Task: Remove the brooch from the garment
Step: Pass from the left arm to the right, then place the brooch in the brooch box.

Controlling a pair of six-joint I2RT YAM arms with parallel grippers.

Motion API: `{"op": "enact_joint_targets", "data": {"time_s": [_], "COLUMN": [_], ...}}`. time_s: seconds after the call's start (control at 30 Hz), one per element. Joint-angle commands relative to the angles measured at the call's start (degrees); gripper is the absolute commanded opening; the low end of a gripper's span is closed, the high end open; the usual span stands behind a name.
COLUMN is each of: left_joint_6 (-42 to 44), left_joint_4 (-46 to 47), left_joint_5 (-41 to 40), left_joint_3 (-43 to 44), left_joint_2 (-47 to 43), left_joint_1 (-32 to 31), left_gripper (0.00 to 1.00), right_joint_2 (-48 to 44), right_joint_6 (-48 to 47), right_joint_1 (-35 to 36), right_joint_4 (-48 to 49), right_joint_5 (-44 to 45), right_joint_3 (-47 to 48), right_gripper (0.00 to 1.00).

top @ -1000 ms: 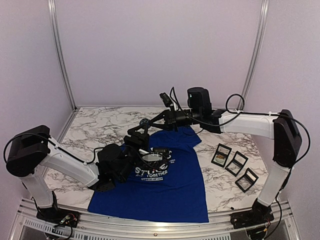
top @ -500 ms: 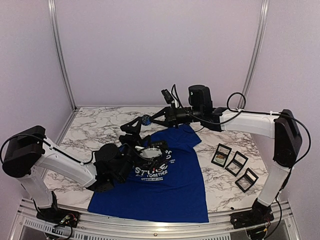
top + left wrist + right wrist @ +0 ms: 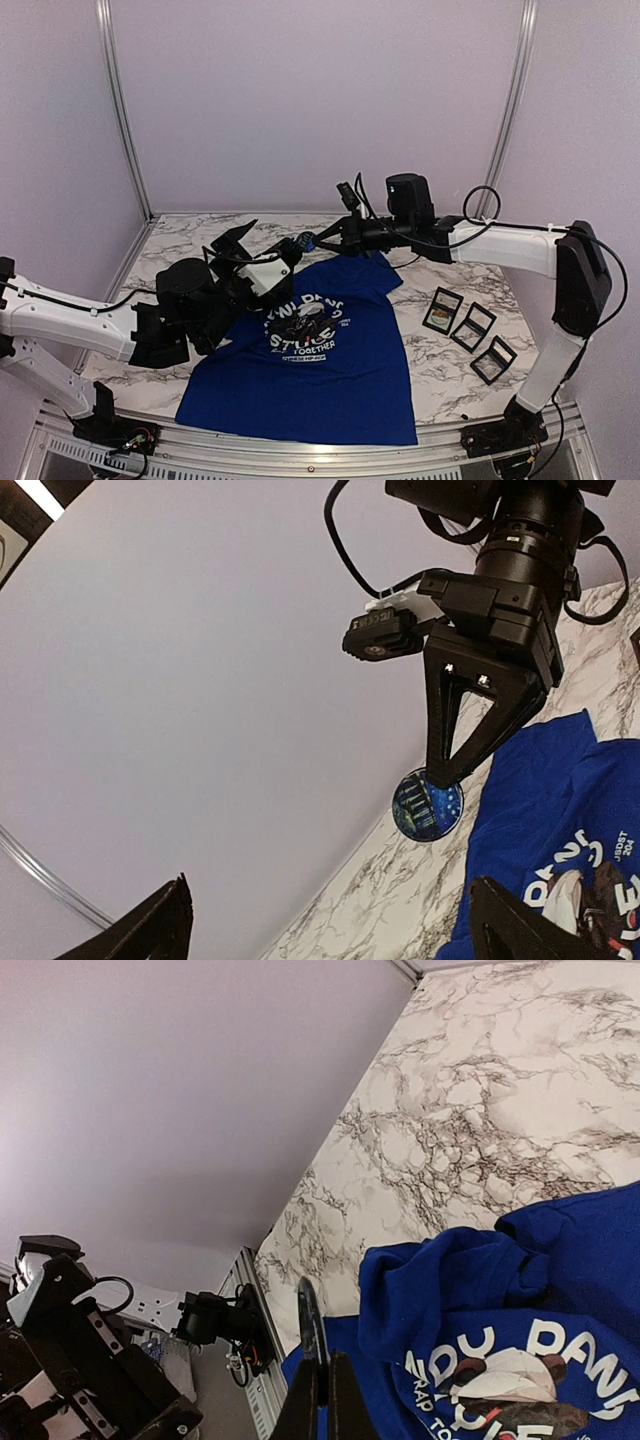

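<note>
Marble table (image 3: 180, 250), blue T-shirt (image 3: 330, 380) spread flat on it, brooch (image 3: 428, 805) held clear of the cloth.
My left gripper (image 3: 255, 255) hangs by the shirt's far left corner, jaws spread wide, holding nothing. My right gripper (image 3: 440, 777) is pinched tight on the small round blue brooch, up in the air just beyond the collar.

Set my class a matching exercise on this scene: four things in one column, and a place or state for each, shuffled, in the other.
Things:
1. brooch
2. T-shirt
3. left end effector
4. right end effector

Places or states:
A. lying on the marble table
B. open, holding nothing
C. held in the air, clear of the fabric
D. shut, gripping something

Pairs: 1-C; 2-A; 3-B; 4-D
</note>
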Motion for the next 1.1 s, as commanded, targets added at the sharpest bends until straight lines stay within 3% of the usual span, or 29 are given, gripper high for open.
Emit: {"op": "enact_joint_targets", "data": {"time_s": [0.0,0.23,0.53,1.07], "left_joint_6": [-17.1,-30.9,-44.5,-51.1], "left_joint_4": [-14.5,-22.7,-29.9,-31.4], "left_joint_5": [3.4,9.8,19.9,30.1], "left_joint_3": [1.7,1.5,0.2,-1.9], "left_joint_2": [-4.5,-10.3,-17.0,-17.5], "left_joint_1": [0.0,4.1,15.0,24.7], "left_gripper": [0.99,0.99,0.99,0.99], "right_joint_2": [-3.5,-7.8,-14.3,-22.2], "right_joint_6": [-1.3,-2.2,-3.5,-5.6], "right_joint_1": [-2.2,-7.5,-15.5,-21.2], "right_joint_4": [-2.0,-3.7,-7.1,-13.7], "right_joint_5": [2.8,6.4,11.0,17.4], "right_joint_3": [-3.2,-10.6,-20.1,-28.5], "right_gripper": [0.00,0.00,0.00,0.00]}}
